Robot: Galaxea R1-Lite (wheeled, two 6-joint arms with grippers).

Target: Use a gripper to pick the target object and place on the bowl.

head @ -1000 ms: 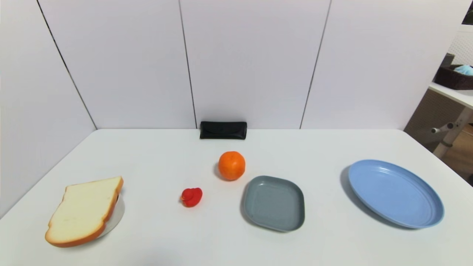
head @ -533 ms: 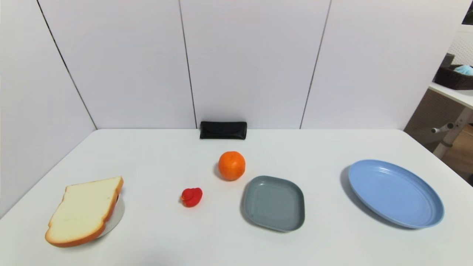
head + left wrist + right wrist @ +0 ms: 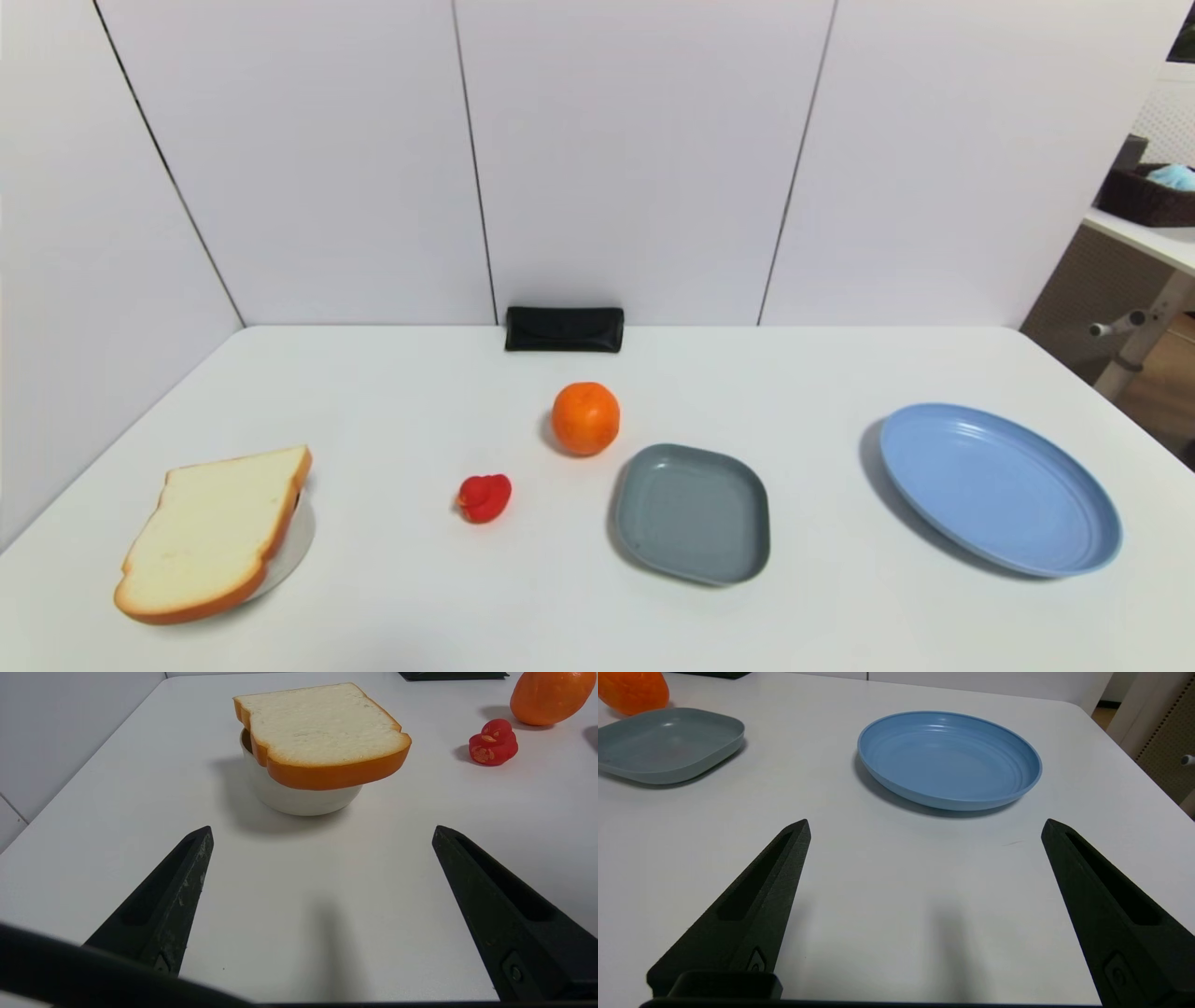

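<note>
On the bowl (image 3: 299, 800), cream orange-crusted toast (image 3: 322, 732) overhangs.

Bright, even overhead light is washing the scene.
Soft shadows are pooling under the toast (image 3: 322, 730) and blue plate (image 3: 948, 760) toward 9 o'clock; the white table (image 3: 392, 392) is glaring faintly, edges bowing slightly.

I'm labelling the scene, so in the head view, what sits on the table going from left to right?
Toast slice resting on the bowl → red toy duck → orange → grey-blue square dish → blue round plate.
</note>
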